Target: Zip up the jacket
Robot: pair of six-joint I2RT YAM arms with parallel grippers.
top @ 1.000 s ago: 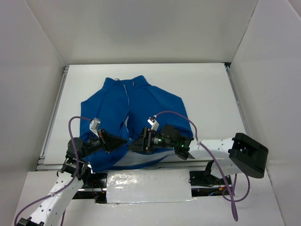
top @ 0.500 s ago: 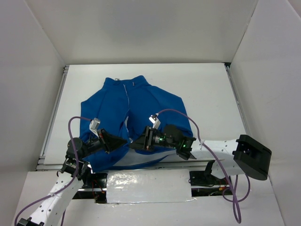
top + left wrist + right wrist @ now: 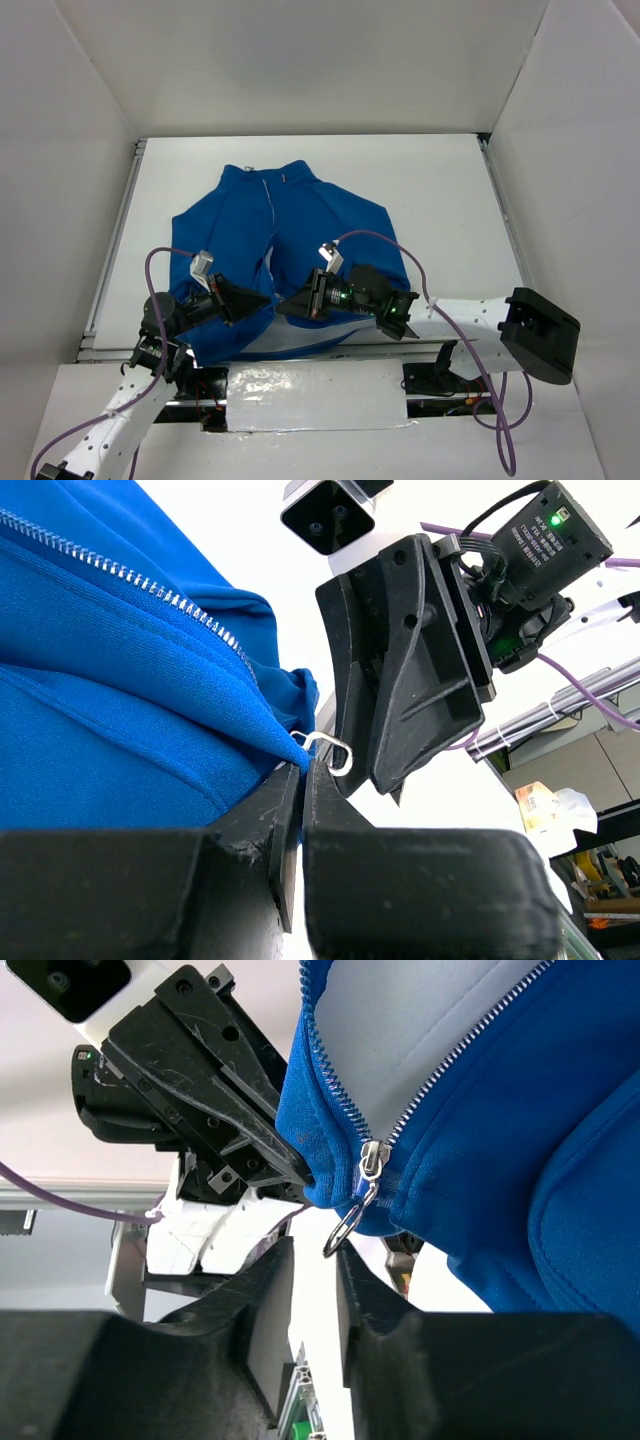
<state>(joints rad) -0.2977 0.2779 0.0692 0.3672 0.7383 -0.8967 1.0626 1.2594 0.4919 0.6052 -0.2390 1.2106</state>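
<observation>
The royal-blue jacket (image 3: 300, 225) lies flat on the table, collar at the far end, its silver zipper (image 3: 268, 200) running down the middle. My left gripper (image 3: 262, 298) is shut on the jacket's bottom hem beside the zipper's lower end; the left wrist view shows blue fabric (image 3: 150, 690) pinched at the tips of the left gripper (image 3: 301, 767). My right gripper (image 3: 287, 304) faces it from the right. In the right wrist view the right gripper (image 3: 315, 1250) has its jaws slightly apart, with the zipper's ring pull (image 3: 345, 1228) hanging at the gap below the slider (image 3: 372, 1160).
White walls enclose the table (image 3: 440, 200) on three sides. A foil-covered strip (image 3: 315, 395) lies at the near edge between the arm bases. Purple cables (image 3: 375, 240) loop above both wrists. The left gripper (image 3: 215, 1090) fills the upper left of the right wrist view.
My right gripper has moved a little right, away from the left gripper and the zipper's lower end. The left gripper and the jacket have stayed put.
</observation>
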